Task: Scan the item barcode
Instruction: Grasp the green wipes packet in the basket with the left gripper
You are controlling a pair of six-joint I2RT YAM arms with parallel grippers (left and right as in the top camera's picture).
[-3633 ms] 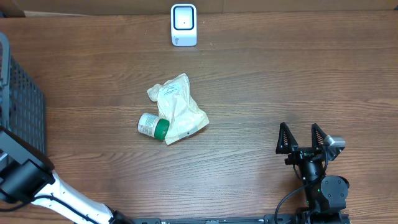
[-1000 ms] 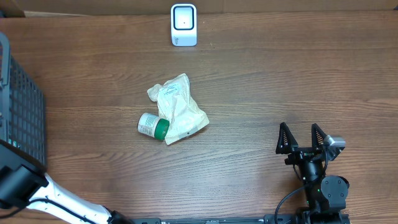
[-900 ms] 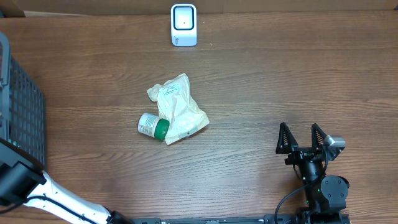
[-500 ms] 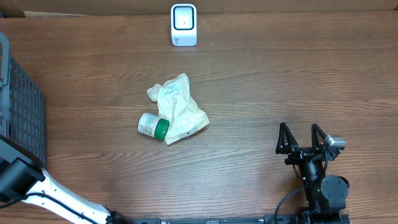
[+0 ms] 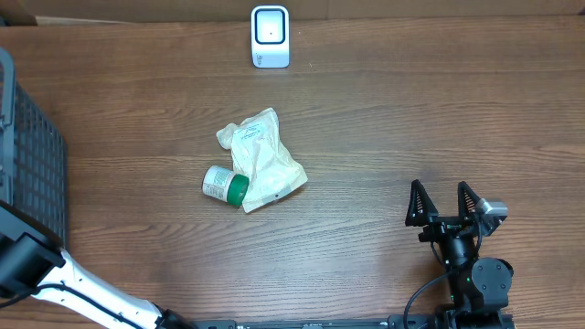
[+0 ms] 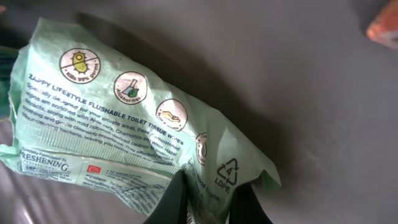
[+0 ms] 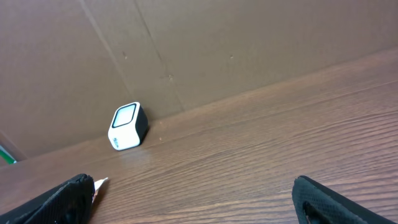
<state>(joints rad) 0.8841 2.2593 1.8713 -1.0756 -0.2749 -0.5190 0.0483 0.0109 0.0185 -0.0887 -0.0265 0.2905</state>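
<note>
In the left wrist view a pale green pack of flushable wipes [image 6: 137, 124] lies on a grey surface. My left gripper [image 6: 208, 190] is shut on the pack's lower right edge, and the film bunches between the two black fingers [image 6: 171, 202]. The white barcode scanner [image 5: 271, 37] stands at the table's far edge and also appears as the scanner [image 7: 127, 126] in the right wrist view. My right gripper [image 5: 443, 203] rests open near the front right, nothing between its fingers. The left arm's white link [image 5: 55, 279] shows overhead; its gripper is partly out of that view.
A white crumpled pouch [image 5: 263, 157] and a green-capped bottle [image 5: 224, 184] lie together at the table's middle. A dark mesh basket [image 5: 27, 155] stands at the left edge. A cardboard wall [image 7: 186, 50] backs the table.
The left arm's link at the lower left has shifted slightly. The right arm and the things on the table have not moved.
</note>
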